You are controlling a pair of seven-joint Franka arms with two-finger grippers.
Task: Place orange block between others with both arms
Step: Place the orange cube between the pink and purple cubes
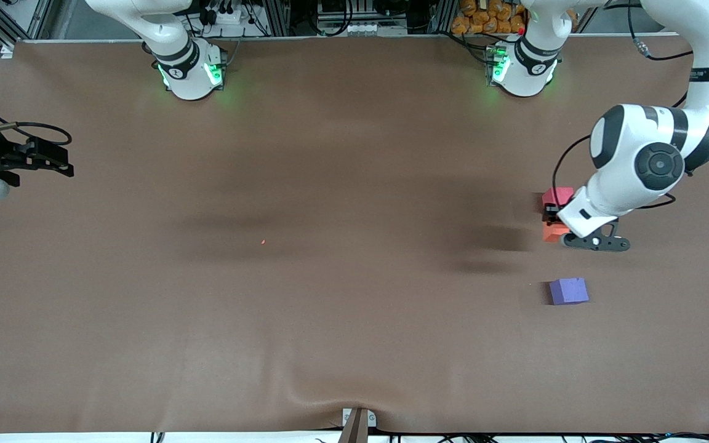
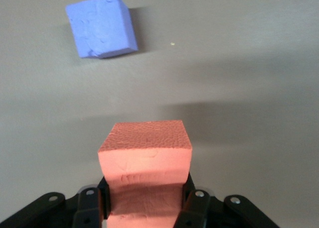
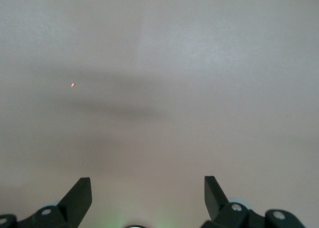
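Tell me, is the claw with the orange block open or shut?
Shut. The left gripper has its fingers pressed on both sides of the orange block.

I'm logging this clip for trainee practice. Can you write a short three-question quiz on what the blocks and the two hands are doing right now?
1. True or false: the left hand is shut on the orange block.
2. Which block lies nearest the front camera: A) red block, B) orange block, C) purple block?
3. Fill in: the right hand waits ____ over bare table, holding nothing.

Key:
1. True: its fingers pinch the block on both sides.
2. C: it lies lowest in the front view; the orange block is between it and the red one.
3. Open.
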